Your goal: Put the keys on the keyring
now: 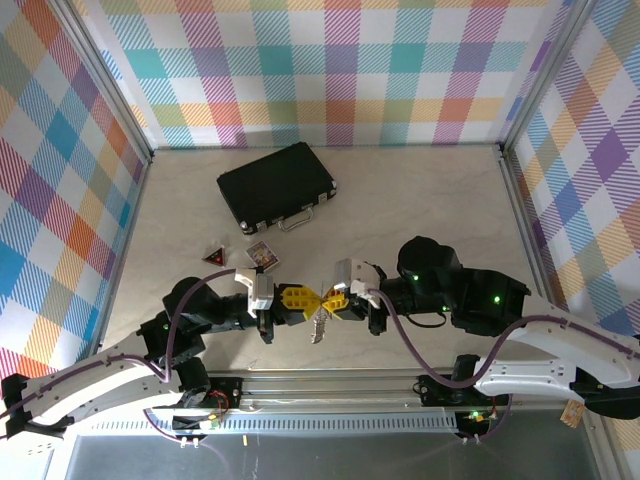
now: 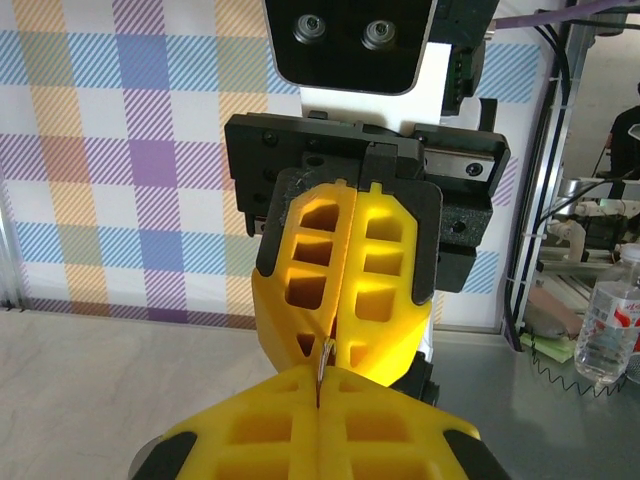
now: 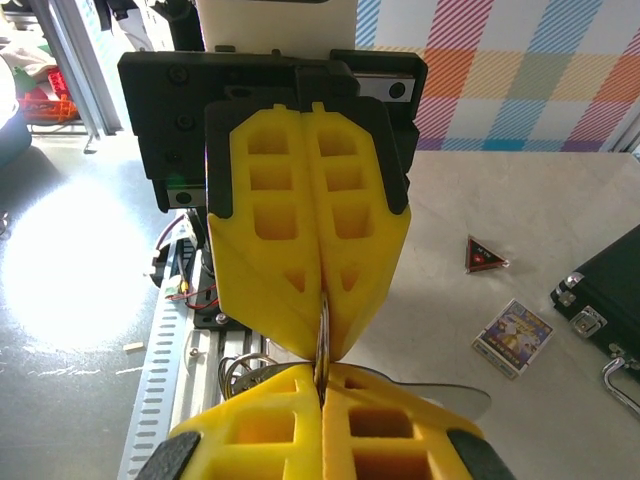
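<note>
— Between the meeting jaws, item one: keyring (image 3: 323, 328), thin metal, which we list as pinched from both ends.

— Agreed. Left gripper (image 1: 306, 303): yellow fingers pressed together on the keyring. Right gripper (image 1: 336, 301): likewise clamped on it, tip to tip with the left.

— Item two: keys (image 1: 318, 327), one bunch, hanging just below the jaws. They do not touch the table (image 1: 430, 215).

— Item three, surface: table, pale, faintly stone-patterned, matt.

— Beyond the jaws, well apart, we enter one black case (image 1: 277, 186), lid closed, metal latches and handle on the side facing the jaws.

— Nearer the jaws, on the left gripper's side: one small picture card (image 1: 262, 256) and one red-and-black triangular piece (image 1: 214, 257). Both lie flat, near each other but not touching.

— Room: checked walls (image 1: 330, 70), pastel colours, three sides around the table.

— Behind the jaws we add one perforated metal rail (image 1: 330, 384), running along the near edge.
</note>
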`<action>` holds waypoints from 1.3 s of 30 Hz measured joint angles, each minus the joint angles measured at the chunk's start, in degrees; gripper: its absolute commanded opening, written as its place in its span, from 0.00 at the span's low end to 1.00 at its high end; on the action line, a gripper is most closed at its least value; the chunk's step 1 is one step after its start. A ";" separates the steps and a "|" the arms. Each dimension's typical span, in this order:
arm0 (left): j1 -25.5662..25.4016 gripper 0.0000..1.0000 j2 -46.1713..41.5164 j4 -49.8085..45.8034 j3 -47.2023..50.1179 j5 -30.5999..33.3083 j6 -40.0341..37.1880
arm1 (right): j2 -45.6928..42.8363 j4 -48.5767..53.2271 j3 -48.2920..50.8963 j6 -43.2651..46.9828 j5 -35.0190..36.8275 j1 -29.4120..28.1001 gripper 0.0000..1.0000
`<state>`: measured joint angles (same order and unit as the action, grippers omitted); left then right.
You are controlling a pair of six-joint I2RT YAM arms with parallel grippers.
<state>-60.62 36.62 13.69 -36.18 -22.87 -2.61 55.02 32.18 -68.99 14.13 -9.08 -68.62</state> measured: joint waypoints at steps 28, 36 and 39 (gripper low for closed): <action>-0.07 0.36 8.92 -31.67 -19.98 4.02 -11.85 | 2.47 15.10 -5.18 4.79 8.83 0.00 0.00; -0.07 0.33 13.33 -31.98 -19.98 2.82 -12.07 | 4.20 17.40 -6.01 4.83 9.57 0.00 0.00; -0.07 0.30 14.29 -32.09 -19.98 2.75 -12.24 | 4.22 17.66 -6.01 4.83 9.55 0.00 0.00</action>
<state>-60.69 50.92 -18.39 -56.16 -20.12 -14.85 59.24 49.84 -75.00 18.96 0.47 -68.62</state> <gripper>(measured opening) 0.319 0.063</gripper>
